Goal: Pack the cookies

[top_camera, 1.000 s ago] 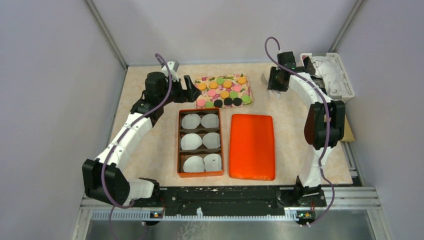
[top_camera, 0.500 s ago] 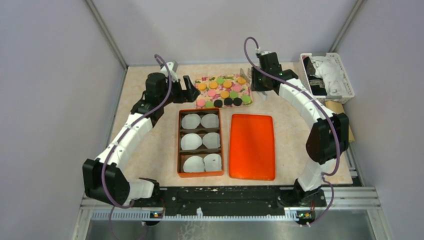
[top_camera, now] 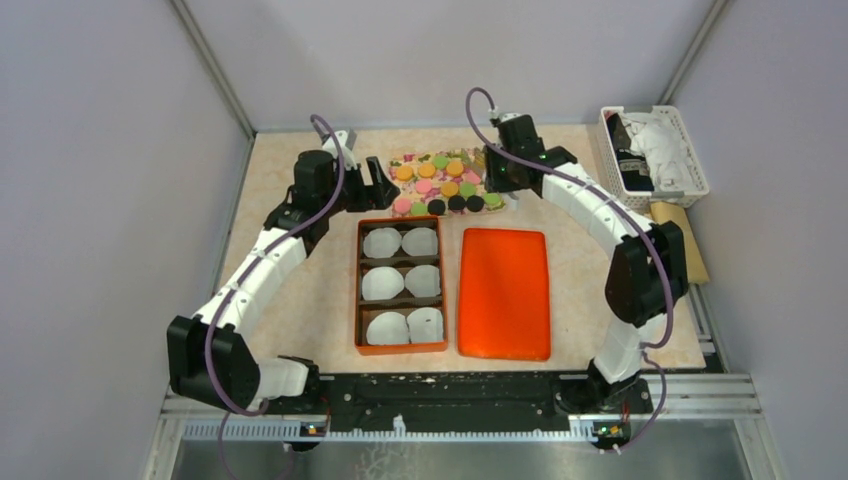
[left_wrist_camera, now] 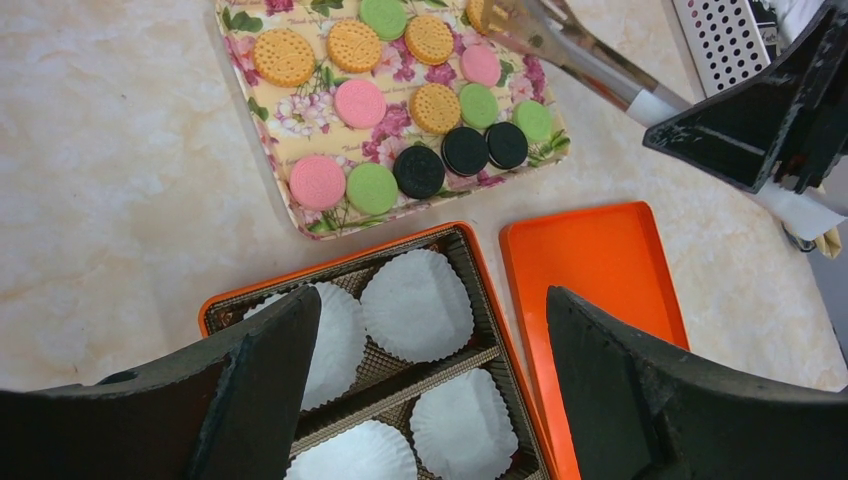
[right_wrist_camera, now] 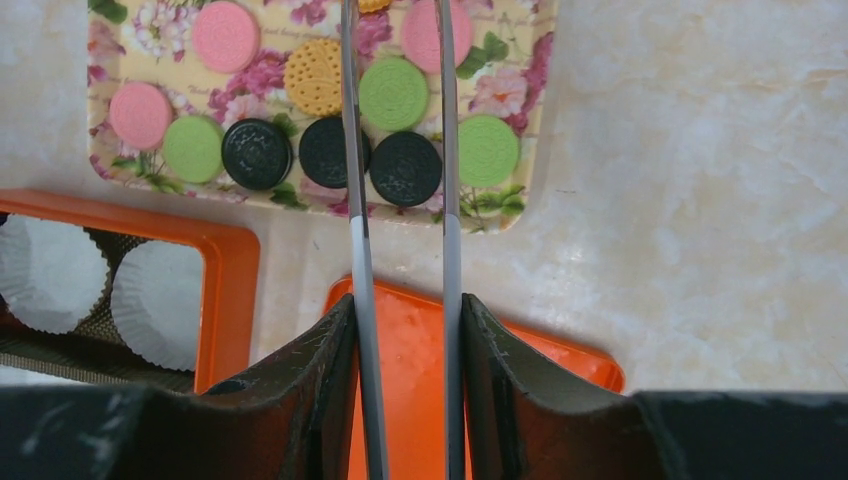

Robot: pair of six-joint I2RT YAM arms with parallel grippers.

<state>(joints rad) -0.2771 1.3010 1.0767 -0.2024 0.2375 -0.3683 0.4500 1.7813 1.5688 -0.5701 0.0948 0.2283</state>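
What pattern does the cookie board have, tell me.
The board is floral: pink flowers, green leaves on cream; clearest in left wrist view.

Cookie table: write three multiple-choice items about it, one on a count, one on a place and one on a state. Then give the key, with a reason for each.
1. How many black cookies lie on the floral board?
A) one B) three C) six

2. In the top view, where does the orange lid lie?
A) right of the box B) left of the box C) on the floral board

3. What is the right hand doing?
A) hanging open and empty B) gripping a cookie C) gripping metal tongs

Key:
1 B: both wrist views show three black discs along the board's near edge.
2 A: the lid lies flat beside the box's right wall.
3 C: both tong arms run out from between its closed fingers.
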